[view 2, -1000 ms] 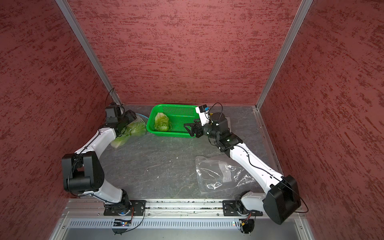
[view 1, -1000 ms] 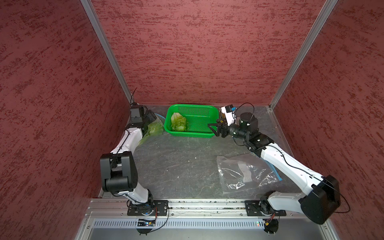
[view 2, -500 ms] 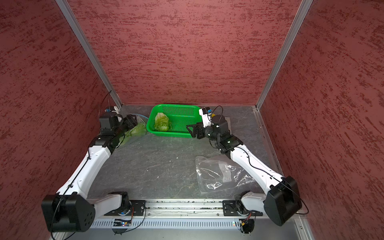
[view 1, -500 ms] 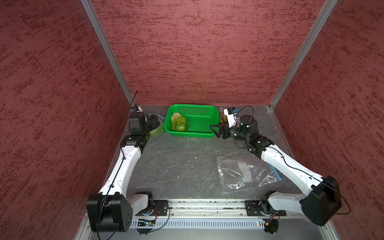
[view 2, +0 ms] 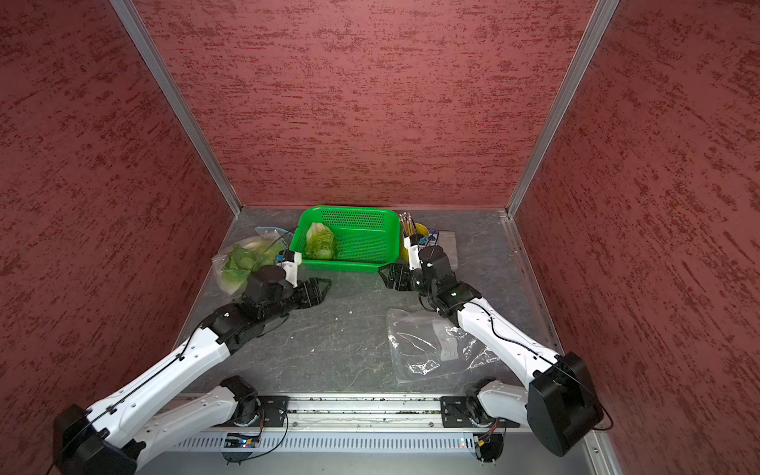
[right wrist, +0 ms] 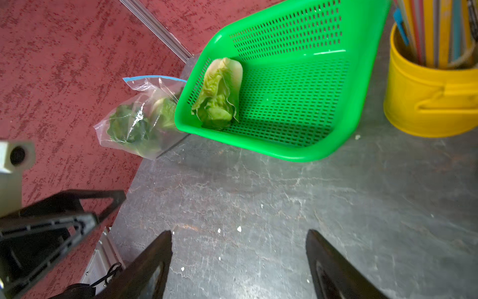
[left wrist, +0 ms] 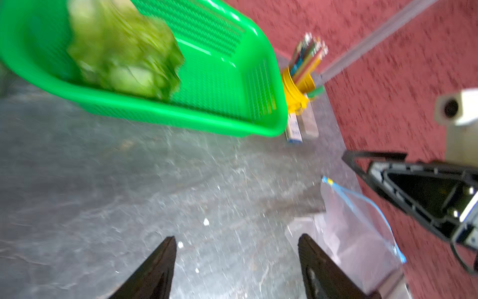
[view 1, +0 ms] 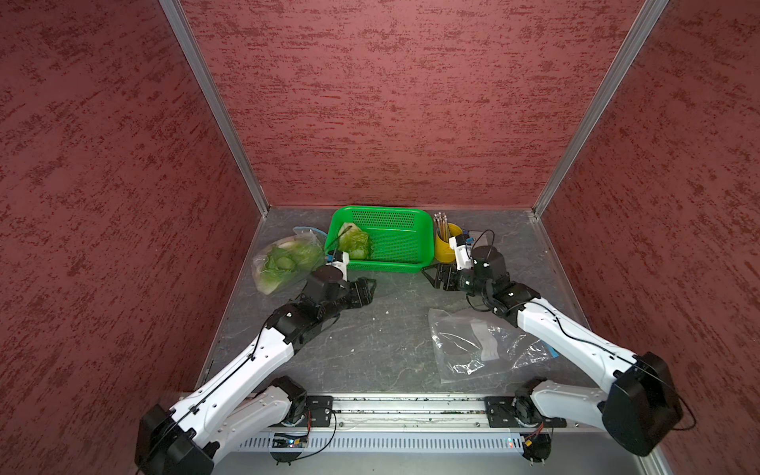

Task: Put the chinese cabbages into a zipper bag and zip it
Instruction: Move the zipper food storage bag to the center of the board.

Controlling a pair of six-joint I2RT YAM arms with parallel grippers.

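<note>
Observed 1 cabbage [view 1: 354,243] lying in basket [view 1: 384,269] at 12 o'clock; bag [view 1: 283,263] of greens at 10 o'clock. Found left claw [view 1: 370,286] and right claw [view 1: 429,274] spread wide, empty.

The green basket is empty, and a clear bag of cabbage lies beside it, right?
Not quite. The green basket is not empty: one cabbage lies in it, as the right wrist view shows. The clear bag of cabbage does lie beside it.
</note>
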